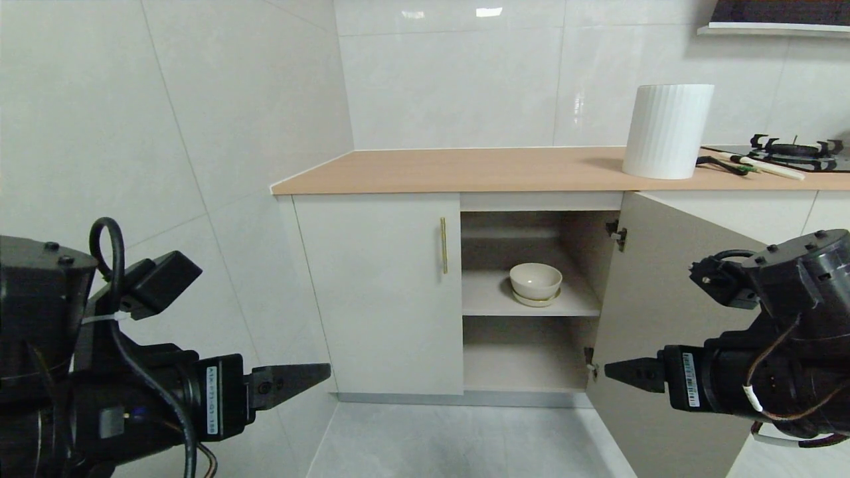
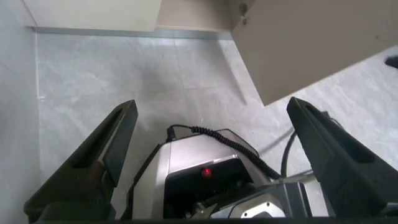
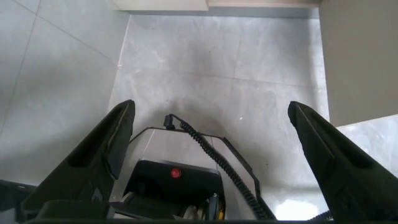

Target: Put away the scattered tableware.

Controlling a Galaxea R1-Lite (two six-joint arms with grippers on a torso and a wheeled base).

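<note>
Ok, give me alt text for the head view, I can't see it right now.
A floor cabinet under a wooden countertop stands with its right door open, a cream bowl on a small plate on its middle shelf. The left gripper and right gripper hang low in front, empty; a white ribbed container stands on the countertop.

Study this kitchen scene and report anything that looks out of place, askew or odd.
Loose utensils lie scattered on the counter beside the white container, by the stove, not stored. The right cabinet door stands open. The bowl inside sits upright on a plate; nothing looks spilled or broken.
</note>
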